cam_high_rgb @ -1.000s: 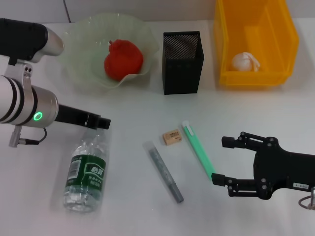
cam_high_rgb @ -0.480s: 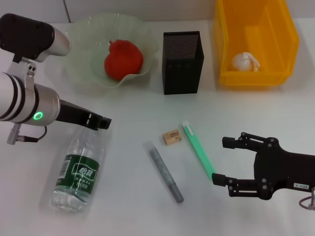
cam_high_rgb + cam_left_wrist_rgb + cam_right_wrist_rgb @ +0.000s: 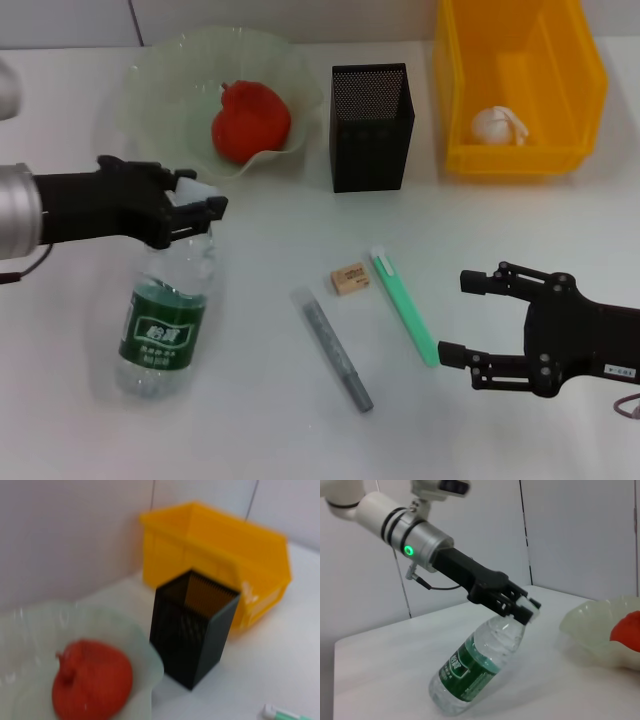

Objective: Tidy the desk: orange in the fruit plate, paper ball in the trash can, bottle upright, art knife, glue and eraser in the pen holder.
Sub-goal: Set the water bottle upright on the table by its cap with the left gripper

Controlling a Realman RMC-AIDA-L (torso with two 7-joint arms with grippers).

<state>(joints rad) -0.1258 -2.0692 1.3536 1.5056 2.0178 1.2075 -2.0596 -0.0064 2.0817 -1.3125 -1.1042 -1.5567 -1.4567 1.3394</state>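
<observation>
My left gripper is shut on the capped neck of the clear bottle with a green label. The bottle tilts with its base on the table, as the right wrist view shows with the left gripper. The red-orange fruit lies in the pale green plate. The paper ball lies in the yellow bin. The eraser, green art knife and grey glue stick lie on the table. My right gripper is open beside the knife's near end.
The black mesh pen holder stands between plate and bin; it also shows in the left wrist view with the fruit and bin. The plate's edge is close behind the bottle's neck.
My left gripper has turned and raised the bottle's neck, so the bottle went from lying flat to tilted up on its base. The right gripper shifted slightly.
</observation>
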